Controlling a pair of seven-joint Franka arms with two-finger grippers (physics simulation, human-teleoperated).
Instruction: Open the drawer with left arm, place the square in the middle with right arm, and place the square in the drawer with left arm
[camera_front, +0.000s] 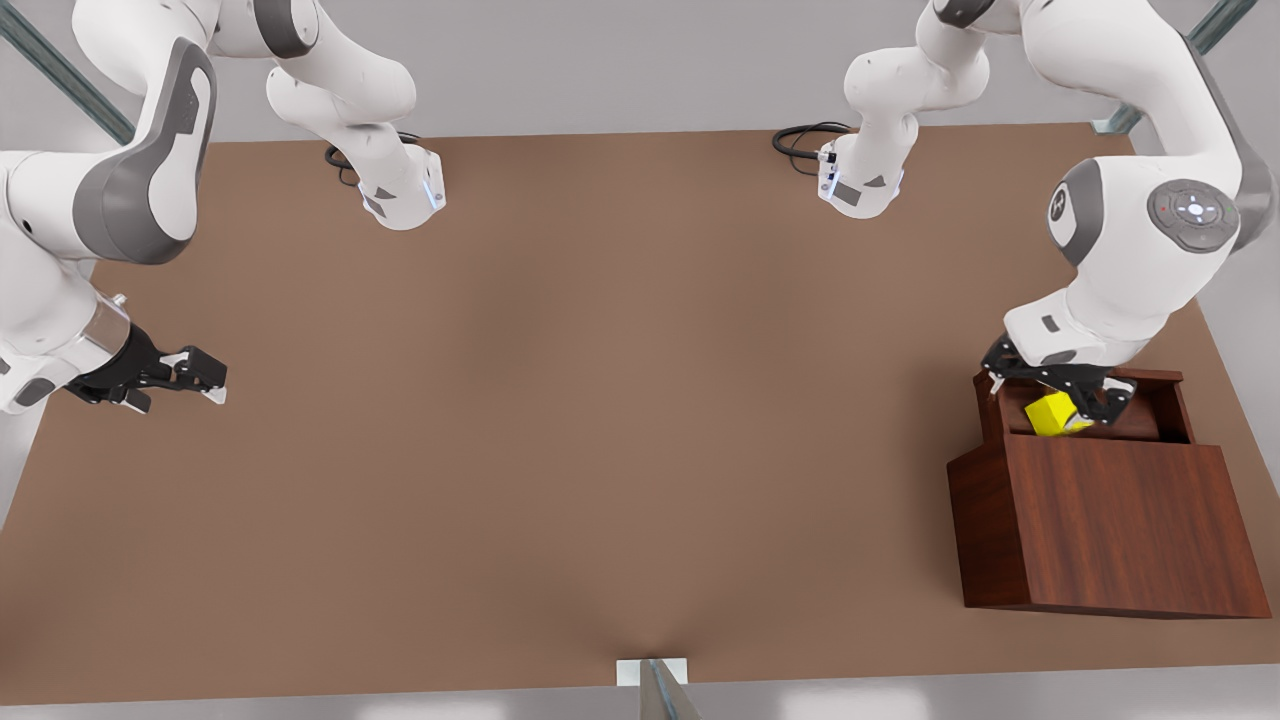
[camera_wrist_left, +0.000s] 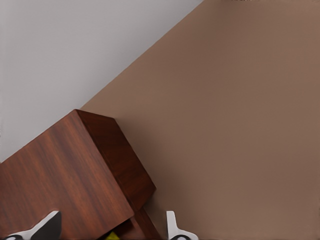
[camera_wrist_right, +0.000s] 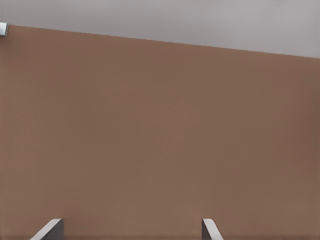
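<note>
My left end effector (camera_front: 1085, 400) hangs over the pulled-out drawer (camera_front: 1150, 425) of the wooden cabinet (camera_front: 1110, 525), at the front view's right. Its fingers are spread apart, and the yellow cube (camera_front: 1050, 414) sits tilted inside the drawer. In the left wrist view a sliver of the cube (camera_wrist_left: 113, 235) shows between my fingertips (camera_wrist_left: 172, 227). My right end effector (camera_front: 205, 382) waits over the bare brown surface (camera_front: 600, 400) at the front view's left, fingers spread wide and holding nothing.

Cabinet (camera_front: 1105, 525) at front view's right table (camera_front: 560, 420) edge; square (camera_front: 1048, 414) in its drawer (camera_front: 1160, 385)
</note>
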